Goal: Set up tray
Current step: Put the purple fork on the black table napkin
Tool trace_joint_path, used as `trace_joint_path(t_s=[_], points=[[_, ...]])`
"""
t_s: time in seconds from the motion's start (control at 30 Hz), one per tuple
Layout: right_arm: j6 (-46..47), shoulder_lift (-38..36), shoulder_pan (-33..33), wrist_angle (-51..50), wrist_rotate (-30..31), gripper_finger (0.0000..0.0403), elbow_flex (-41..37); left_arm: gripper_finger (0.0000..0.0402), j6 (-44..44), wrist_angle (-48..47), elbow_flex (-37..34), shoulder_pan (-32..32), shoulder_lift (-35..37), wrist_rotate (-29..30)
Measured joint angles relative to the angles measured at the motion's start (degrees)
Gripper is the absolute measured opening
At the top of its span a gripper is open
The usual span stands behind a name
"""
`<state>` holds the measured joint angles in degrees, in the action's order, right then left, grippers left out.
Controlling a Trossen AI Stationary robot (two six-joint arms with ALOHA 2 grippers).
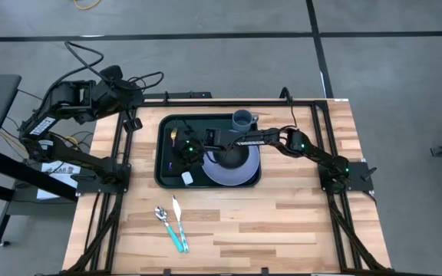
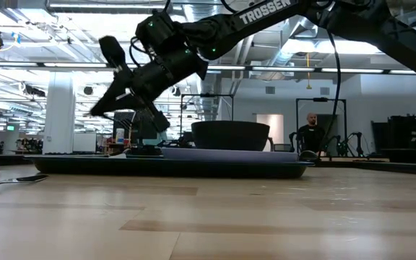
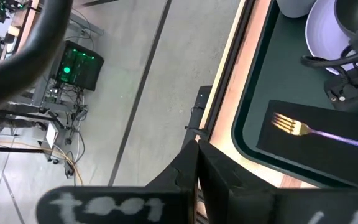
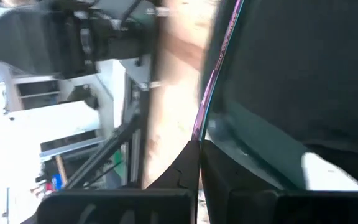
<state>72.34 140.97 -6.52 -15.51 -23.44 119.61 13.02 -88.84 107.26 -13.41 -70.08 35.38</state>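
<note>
The dark green tray (image 1: 167,175) lies on the table's far middle. It holds a lavender plate (image 1: 240,170) with a dark bowl (image 1: 229,157), a grey cup (image 1: 242,119) and a black napkin (image 3: 303,146) along its left side. A fork (image 3: 289,124) with gold tines and an iridescent handle lies on the napkin. My right gripper (image 4: 199,144) reaches over the tray's left part (image 1: 184,153), shut on the fork's handle. My left gripper (image 3: 196,146) is shut and holds nothing, parked beyond the table's far left corner (image 1: 121,88). My right gripper pinches the fork's thin iridescent handle (image 4: 205,112) between its two fingertips. It comes slanting down from the table's right side. The handle runs on ahead from the fingertips. The tine end (image 3: 284,122) rests on the black napkin.
A spoon (image 1: 162,215) and a knife (image 1: 178,224) with teal handles lie on the bare wood in front of the tray. A small white item (image 1: 186,178) sits in the tray's near left corner. A person (image 2: 310,133) stands in the room behind.
</note>
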Motion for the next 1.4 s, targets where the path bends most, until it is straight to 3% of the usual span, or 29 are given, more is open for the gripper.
trace_joint_path(t_s=[0.47, 0.97, 1.4], points=[[2.65, 3.96, 0.66, 4.03, 2.08, 0.0000, 2.17, 0.0000, 1.03, 0.04, 0.00, -0.02, 0.00, 0.00], [2.23, 4.63, -0.74, 2.29, -0.62, 0.0001, 3.54, 0.0000, 1.65, 0.07, 0.00, -2.23, -0.02, -0.55], [1.13, 4.63, -1.25, 2.76, -0.31, 0.0065, 3.54, 0.0000, 2.29, 0.07, 0.00, -2.23, -0.02, -0.52]])
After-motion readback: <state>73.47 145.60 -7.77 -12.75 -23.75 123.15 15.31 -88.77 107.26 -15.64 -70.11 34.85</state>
